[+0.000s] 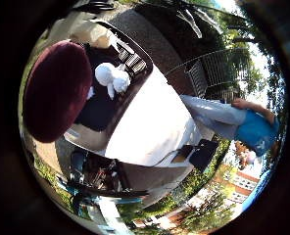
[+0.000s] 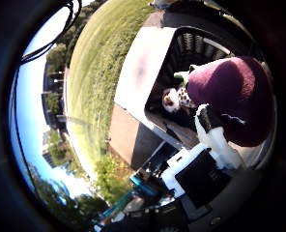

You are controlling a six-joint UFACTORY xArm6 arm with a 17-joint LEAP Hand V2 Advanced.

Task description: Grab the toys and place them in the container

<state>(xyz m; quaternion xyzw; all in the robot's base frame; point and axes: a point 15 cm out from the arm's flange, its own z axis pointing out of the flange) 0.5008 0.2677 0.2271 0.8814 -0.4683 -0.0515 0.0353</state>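
- One white table point(image 1: 150, 132) stands outdoors, with grass point(image 2: 99, 72) beside it.
- One dark slatted container point(image 1: 135, 61) sits on the table.
- One maroon plush toy point(image 1: 57, 90) is close to the palm, above the container's edge.
- The robot hand point(image 2: 215, 140), white and black, has a finger against the maroon toy; whether it grips the toy cannot be told.
- One white plush toy point(image 1: 111, 78) lies inside the container.
- One spotted toy point(image 2: 178, 99) also lies inside it, partly hidden by the maroon toy.
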